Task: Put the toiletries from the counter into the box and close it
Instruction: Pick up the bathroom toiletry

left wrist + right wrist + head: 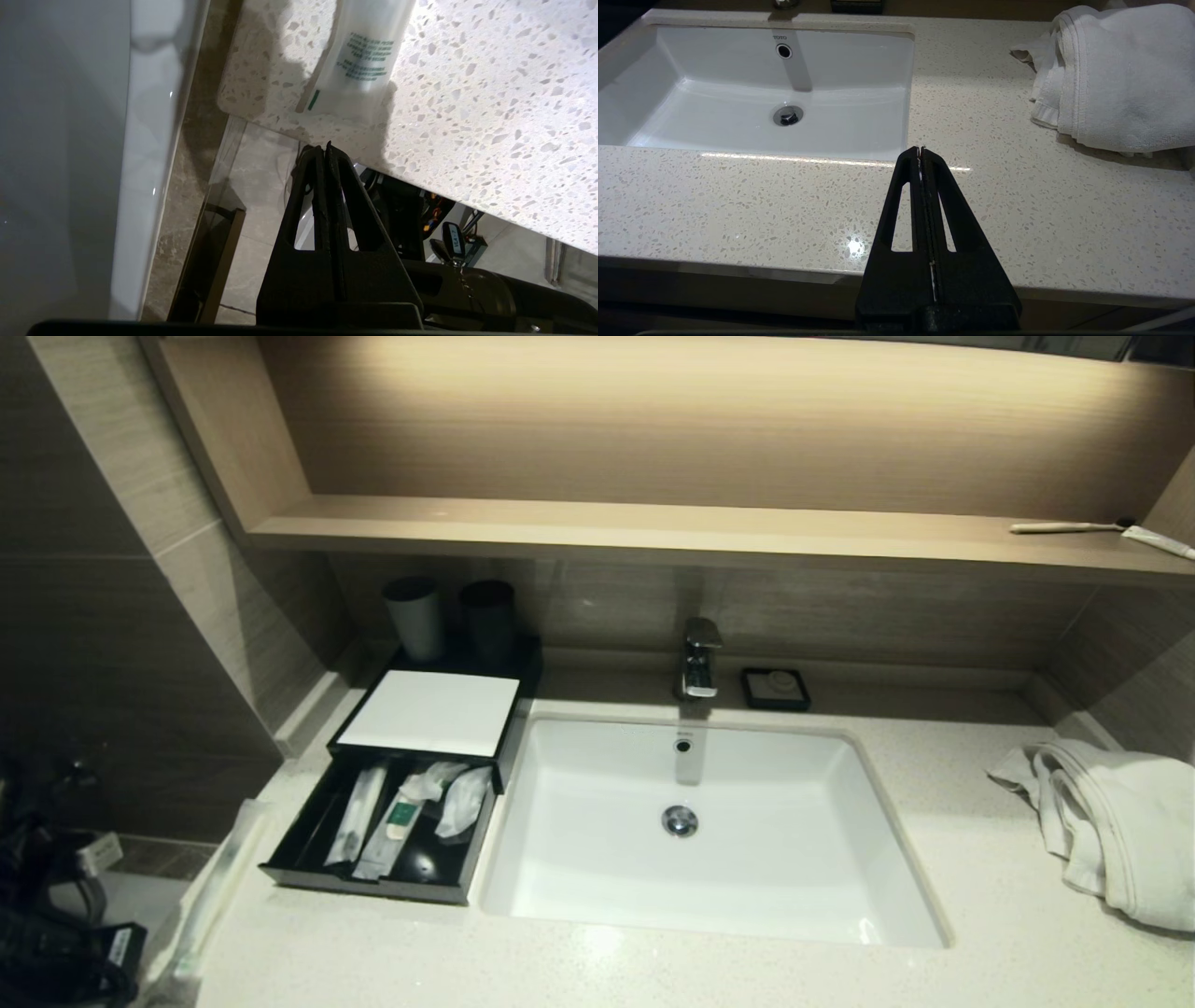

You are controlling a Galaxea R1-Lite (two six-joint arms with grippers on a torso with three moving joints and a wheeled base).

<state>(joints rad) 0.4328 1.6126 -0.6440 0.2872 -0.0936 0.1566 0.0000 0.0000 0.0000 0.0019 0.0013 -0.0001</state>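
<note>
A black box (301,851) stands left of the sink with its drawer pulled open. Several wrapped toiletries (401,817) lie inside the drawer. A white sheet (431,711) covers the box top. One clear packet with green print (219,887) lies on the counter's left edge, outside the box; it also shows in the left wrist view (364,60). My left gripper (324,147) is shut and empty, slightly above and just off the counter's corner near that packet. My right gripper (920,149) is shut and empty, over the counter's front edge by the sink's right corner.
The white sink (840,859) fills the counter's middle, with a faucet (700,658) and a soap dish (775,688) behind it. A white towel (1111,821) lies at the right. Two dark cups (415,616) stand behind the box. A toothbrush (1064,527) lies on the shelf above.
</note>
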